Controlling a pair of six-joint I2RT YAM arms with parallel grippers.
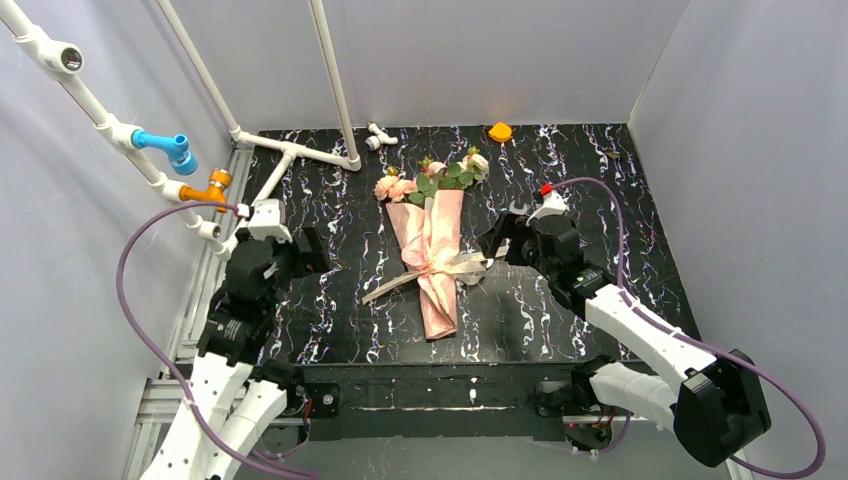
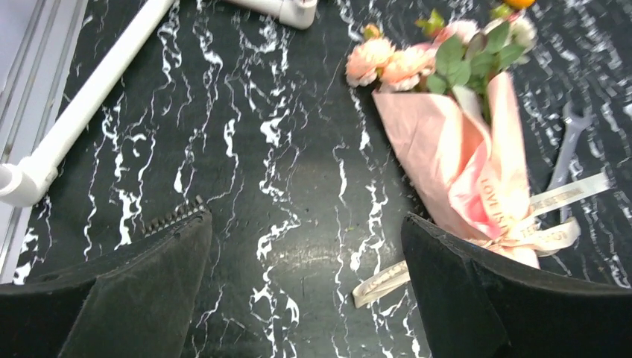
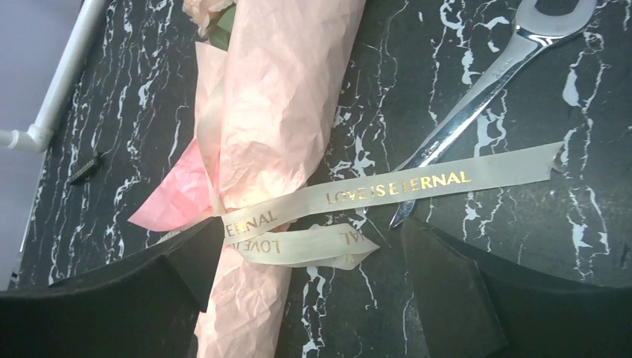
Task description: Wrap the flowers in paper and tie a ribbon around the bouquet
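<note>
I see one bouquet, tied with one ribbon, beside one spanner. My left gripper and right gripper both gape, empty.

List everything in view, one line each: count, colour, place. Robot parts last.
bouquet: one, mid-table, blooms toward the far edge
flowers: small bunch, pink and cream, green leaves, at its wide end
paper: one sheet, pink, wrapped round the stems
ribbon: one, beige, gold lettering, tied round the paper
spanner: one, steel, right of the bouquet, partly under the ribbon
pipes: several, white, far left
blue valve: one, left pipe
orange valve: one, same pipe
orange thing: one, far edge
table: black, white-veined
left fingers: two, black, open, left of the bouquet
right fingers: two, black, open, right of it
</note>
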